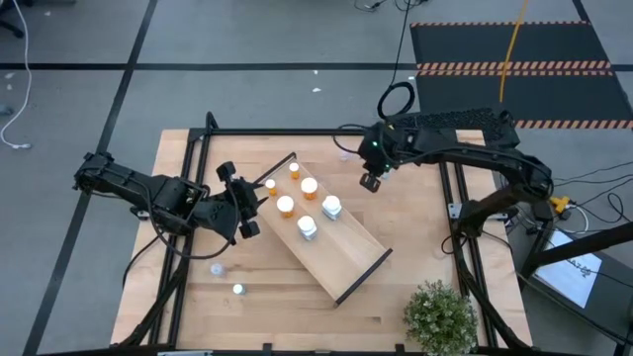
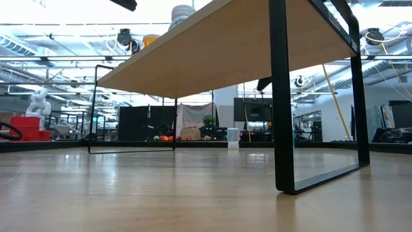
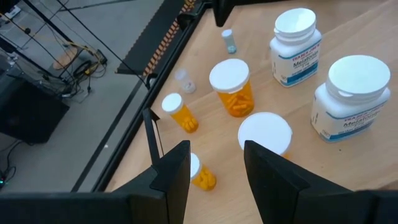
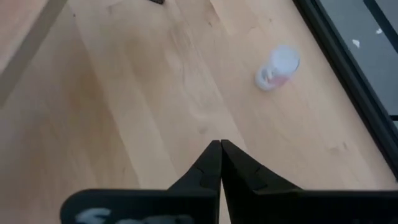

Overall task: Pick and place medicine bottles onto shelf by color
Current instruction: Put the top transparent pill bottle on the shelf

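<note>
The shelf (image 1: 331,247) is a long light-wood board lying slantwise mid-table, raised on dark end frames (image 2: 283,96). Several medicine bottles stand upright on its far-left half: orange ones (image 1: 310,188) (image 3: 231,87) and white ones (image 1: 330,207) (image 3: 295,46). Two small bottles (image 1: 237,290) rest on the table near the front left. Another small clear one (image 4: 278,67) stands on the table near the far edge. My left gripper (image 3: 214,168) hovers open over the shelf's far-left end (image 1: 247,203), nothing between its fingers. My right gripper (image 4: 219,155) is shut and empty above the table (image 1: 371,181), right of the shelf.
A potted green plant (image 1: 438,314) stands at the table's front right corner. Black frame rails (image 1: 460,237) run along the table's left and right sides. Bare tabletop lies right of the shelf and along the front edge.
</note>
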Available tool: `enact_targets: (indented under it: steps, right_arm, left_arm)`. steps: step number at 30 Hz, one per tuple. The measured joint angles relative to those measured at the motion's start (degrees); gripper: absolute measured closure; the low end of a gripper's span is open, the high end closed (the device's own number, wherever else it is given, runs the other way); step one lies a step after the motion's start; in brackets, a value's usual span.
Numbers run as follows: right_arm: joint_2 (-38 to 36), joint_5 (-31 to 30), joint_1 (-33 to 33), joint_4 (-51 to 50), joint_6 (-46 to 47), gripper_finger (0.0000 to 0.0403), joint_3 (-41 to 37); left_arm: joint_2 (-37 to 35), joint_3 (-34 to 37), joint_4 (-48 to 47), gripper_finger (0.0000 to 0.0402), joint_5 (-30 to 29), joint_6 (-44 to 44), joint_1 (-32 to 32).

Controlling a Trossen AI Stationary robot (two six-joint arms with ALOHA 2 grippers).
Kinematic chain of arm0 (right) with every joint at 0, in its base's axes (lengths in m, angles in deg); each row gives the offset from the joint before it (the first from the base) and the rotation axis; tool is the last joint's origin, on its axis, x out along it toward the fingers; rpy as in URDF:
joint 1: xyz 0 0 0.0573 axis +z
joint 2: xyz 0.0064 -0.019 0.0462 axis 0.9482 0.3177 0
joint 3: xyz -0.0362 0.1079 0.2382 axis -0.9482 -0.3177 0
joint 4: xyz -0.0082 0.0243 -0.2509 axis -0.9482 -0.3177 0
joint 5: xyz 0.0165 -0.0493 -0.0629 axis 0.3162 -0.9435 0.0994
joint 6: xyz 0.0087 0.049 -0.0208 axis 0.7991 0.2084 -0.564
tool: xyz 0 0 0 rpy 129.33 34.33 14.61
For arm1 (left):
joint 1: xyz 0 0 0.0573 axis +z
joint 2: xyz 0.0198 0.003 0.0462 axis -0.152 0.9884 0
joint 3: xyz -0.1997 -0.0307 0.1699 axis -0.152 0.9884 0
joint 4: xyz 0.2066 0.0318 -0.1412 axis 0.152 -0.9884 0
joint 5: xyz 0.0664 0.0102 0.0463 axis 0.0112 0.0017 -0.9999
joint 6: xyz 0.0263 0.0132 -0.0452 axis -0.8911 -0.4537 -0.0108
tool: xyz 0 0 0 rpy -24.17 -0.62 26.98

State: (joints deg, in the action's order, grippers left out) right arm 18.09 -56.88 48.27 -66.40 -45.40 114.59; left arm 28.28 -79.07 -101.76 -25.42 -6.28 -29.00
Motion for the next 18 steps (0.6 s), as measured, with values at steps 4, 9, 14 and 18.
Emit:
enact_targets:
  steps: [4, 9, 14, 18]
  right_arm:
    - [-4.4, 0.0, 0.7, 3.6, 0.0, 0.0403, -5.8]
    - [-9.8, 0.0, 0.9, 5.0, -0.7, 0.0403, -11.1]
    - [-14.3, -0.1, 0.9, 5.8, -0.8, 0.0403, -13.0]
    - [-15.1, -1.7, 0.0, 9.4, 2.2, 0.0403, -13.0]
  left_arm:
    - [0.0, 0.0, 0.2, 0.025, 0.0, 0.2, 0.0]
    - [0.0, 0.0, 0.6, 0.025, 0.0, 0.4, 0.0]
    - [0.0, 0.0, 3.3, 0.025, 0.0, -0.8, 0.6]
    - [0.0, 0.0, 6.5, 0.025, 0.1, -3.1, 1.4]
